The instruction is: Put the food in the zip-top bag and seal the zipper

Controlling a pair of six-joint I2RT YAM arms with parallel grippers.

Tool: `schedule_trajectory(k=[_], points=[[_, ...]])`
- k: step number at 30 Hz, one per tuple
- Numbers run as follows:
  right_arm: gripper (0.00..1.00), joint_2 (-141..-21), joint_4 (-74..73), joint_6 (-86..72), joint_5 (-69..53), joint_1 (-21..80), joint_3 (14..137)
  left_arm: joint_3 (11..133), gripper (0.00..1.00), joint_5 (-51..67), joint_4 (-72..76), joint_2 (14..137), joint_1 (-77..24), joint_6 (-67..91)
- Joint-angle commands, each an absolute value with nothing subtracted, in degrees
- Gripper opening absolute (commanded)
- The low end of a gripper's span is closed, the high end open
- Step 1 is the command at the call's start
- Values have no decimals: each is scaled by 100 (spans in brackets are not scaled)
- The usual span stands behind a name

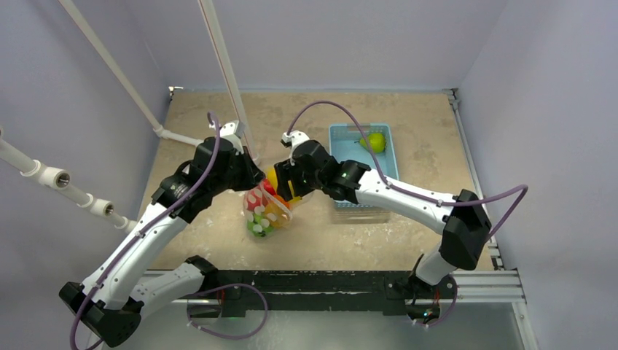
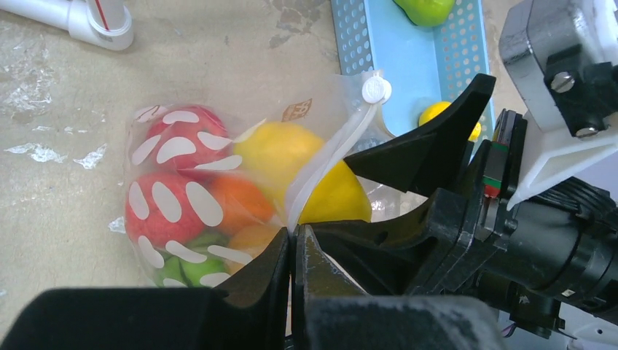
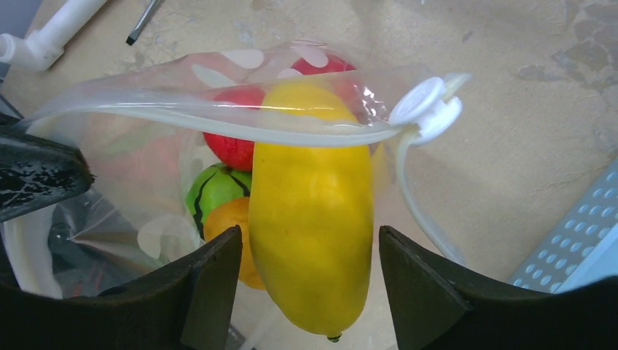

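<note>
The clear dotted zip-top bag (image 1: pixel 264 211) hangs just above the table centre, holding red, orange and green food (image 2: pixel 175 189). My left gripper (image 2: pixel 295 233) is shut on the bag's mouth edge at the whitish zipper (image 2: pixel 328 157), holding the mouth up. A long yellow fruit (image 3: pixel 313 219) pokes halfway into the open mouth, under the zipper strip (image 3: pixel 255 120) and beside its white slider (image 3: pixel 426 109). My right gripper (image 3: pixel 310 240) is open around the fruit's outer end, with a gap showing on each side. From above the two grippers (image 1: pixel 255 179) (image 1: pixel 286 186) meet over the bag.
A light-blue basket (image 1: pixel 350 142) stands right of the bag with a green fruit (image 1: pixel 376 141) in it; a yellow one (image 2: pixel 435 111) shows in the left wrist view. White pipes (image 1: pixel 58 179) run along the left and back. Purple walls enclose the table.
</note>
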State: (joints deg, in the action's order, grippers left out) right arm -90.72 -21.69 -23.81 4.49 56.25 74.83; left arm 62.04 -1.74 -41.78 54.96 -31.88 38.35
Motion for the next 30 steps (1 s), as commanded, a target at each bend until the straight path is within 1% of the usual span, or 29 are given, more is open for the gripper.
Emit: schedule_trajectory(k=[1, 6, 10, 18, 23, 30], points=[[75, -8978, -2178, -2678, 777, 5651, 7824, 6292, 0, -132, -4084, 5370, -3138, 3795], [82, -8669, -2238, -2791, 816, 5651, 7890, 6242, 0, -119, -4035, 5383, -3145, 3805], [83, -8351, -2352, -2957, 1199, 5647, 7933, 6250, 0, -85, -3977, 5448, -3142, 3791], [78, -8030, -3146, -3762, 2199, 5512, 7884, 6244, 0, -26, -3846, 5526, -3140, 3726], [75, -8075, -3977, -4582, 2862, 5240, 7818, 6225, 0, -26, -3807, 5529, -3138, 3638], [75, -7906, -4531, -5292, 3217, 4680, 7520, 6149, 0, 225, -3768, 5511, -3142, 3486]])
